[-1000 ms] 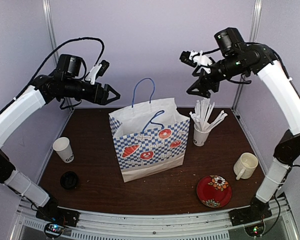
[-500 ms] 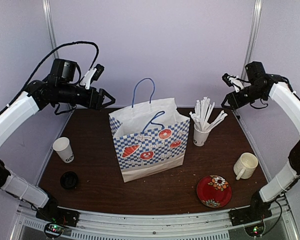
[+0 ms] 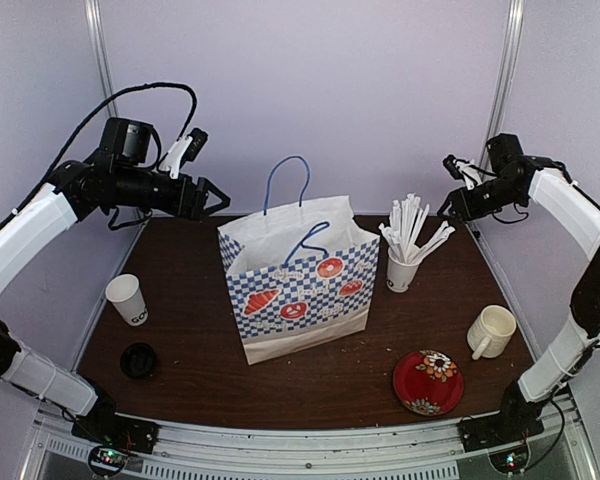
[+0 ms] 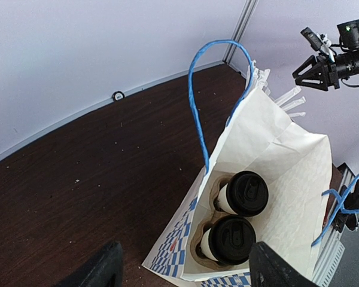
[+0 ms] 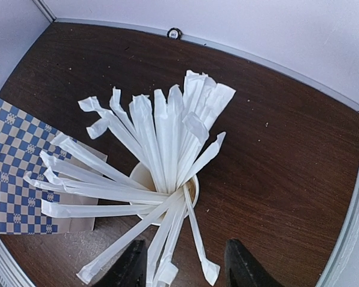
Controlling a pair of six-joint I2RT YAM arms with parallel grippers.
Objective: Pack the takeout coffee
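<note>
1. top view: a checked paper bag [image 3: 300, 300] stands open at the middle of the table [image 3: 200, 330]. the left wrist view shows two lidded cups [image 4: 242, 194] of takeout coffee upright inside it, side by side in a card carrier.
2. a third, unlidded cup [image 3: 127, 298] stands upright at the bag's 9 o'clock, well apart. a loose black lid [image 3: 138, 359] lies flat at this cup's 6 o'clock, near but not touching.
3. the left gripper [image 3: 218, 197] hangs high in the air, jaws spread wide and empty. the unlidded cup sits at its 7 o'clock and far below, long axis vertical.
4. the right gripper [image 3: 452, 208] hovers above the cup of stirrer sticks [image 3: 401, 272], jaws partly apart, gripping nothing.
5. judged from this, the left arm is much nearer the unlidded cup.
</note>
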